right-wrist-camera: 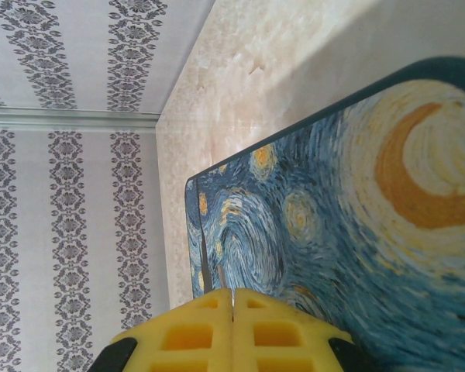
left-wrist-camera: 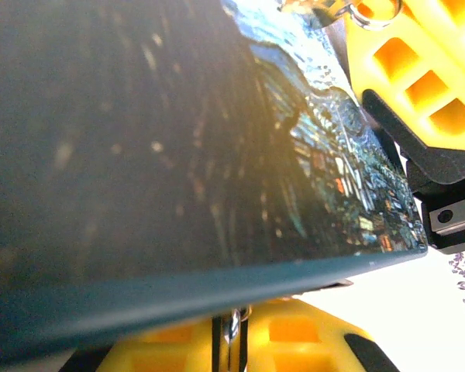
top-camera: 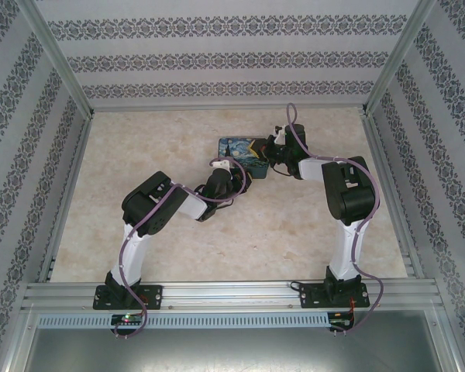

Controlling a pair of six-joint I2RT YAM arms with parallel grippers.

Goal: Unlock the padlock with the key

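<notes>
**Marble table, 2 arms closed in on a painted tin**

Beige marble-look table [top-camera: 139, 240] sits inside an aluminium frame, with striped floral wallpaper [top-camera: 217, 54] on 3 sides.

From the left, the left arm reaches in over the table, a purple cable looped along it. The left gripper [top-camera: 238, 177] sits at the near-left edge of the tin [top-camera: 242, 149]. In its wrist view the tin's dark lid lies right over the yellow fingers [left-wrist-camera: 294, 341] and blocks most of the sight. The fingers are drawn close on a thin metal strip [left-wrist-camera: 232, 325] that stands in the slit between them. Whether that strip is the key cannot be told.

The tin lies flat mid-table, its lid painted in blue swirls with a yellow moon.

At the tin's right end is the right gripper [top-camera: 273, 153], its arm bent in from the right side. Its wrist view shows the 2 yellow pads [right-wrist-camera: 287, 337] pressed together, only a hairline seam between them, low over the tin's lid. In the left wrist view a silvery ring [left-wrist-camera: 372, 14] hangs at the top edge, just beside this gripper's yellow finger.

Where the padlock is cannot be told; the arms and the tin crowd that spot.
</notes>
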